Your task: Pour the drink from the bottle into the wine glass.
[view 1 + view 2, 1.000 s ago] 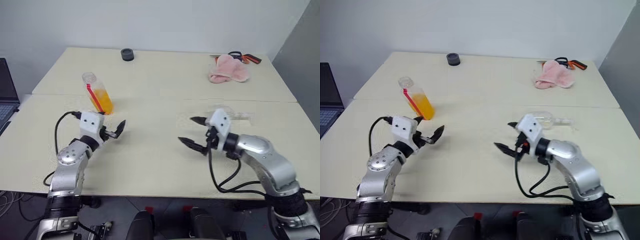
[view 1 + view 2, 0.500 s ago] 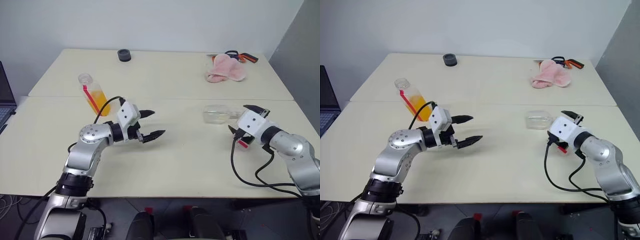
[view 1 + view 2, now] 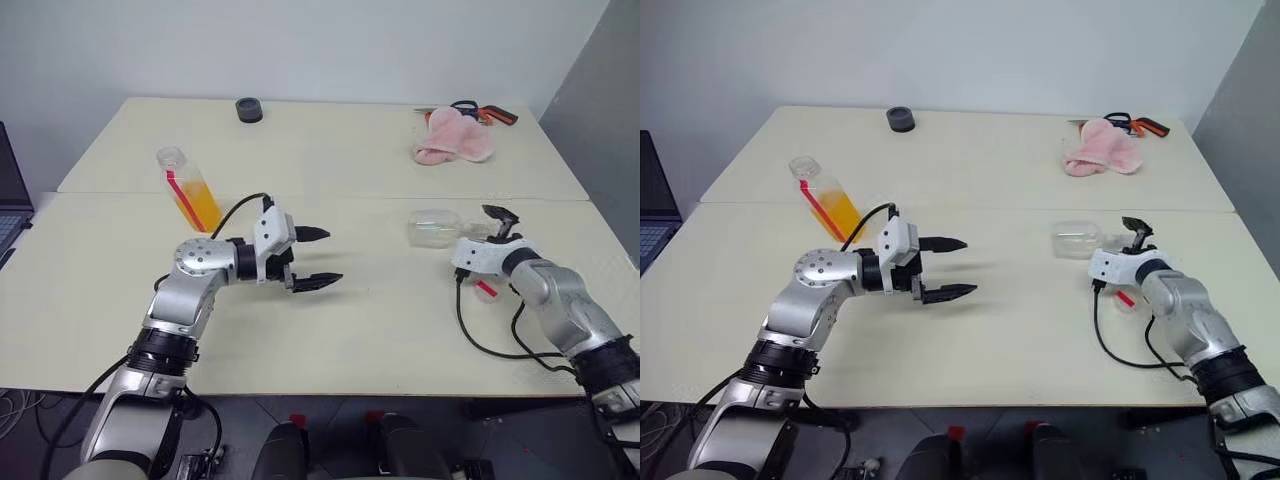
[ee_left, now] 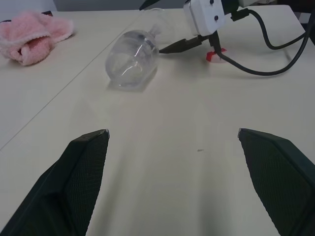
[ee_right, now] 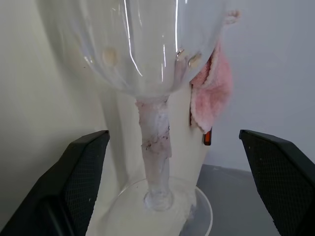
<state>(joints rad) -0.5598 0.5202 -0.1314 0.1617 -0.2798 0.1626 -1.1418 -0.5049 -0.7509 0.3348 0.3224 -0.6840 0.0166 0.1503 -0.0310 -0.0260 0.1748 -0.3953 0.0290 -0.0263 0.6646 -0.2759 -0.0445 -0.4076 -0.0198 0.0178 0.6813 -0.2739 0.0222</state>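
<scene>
One wine glass [image 3: 437, 228] lies on its side on the right part of the counter [image 3: 380, 300], its bowl toward the middle and its stem and foot pointing toward the counter's right edge. The right pincer [image 3: 488, 235] is at that stem: its two black fingers stand wide apart, one on either side of the thin stem, which the right wrist view shows between them with bare gaps on both sides, so nothing is gripped. Whether a finger touches the glass I cannot tell.

The bottle [image 3: 187, 186] stands well apart on the left part of the counter, upright, with the orange drink [image 3: 201, 203] filling its lower half and a red stripe down its side; its mouth is uncapped. The left pincer [image 3: 318, 258] hovers well above the counter nearer the middle, to the right of the bottle and clear of it, pointing across toward the glass, its fingers spread wide and empty.

At the far edge sit a small dark cap [image 3: 248, 109] and, to the right, a pink cloth [image 3: 452, 138] with scissors [image 3: 487, 112] beside it.
</scene>
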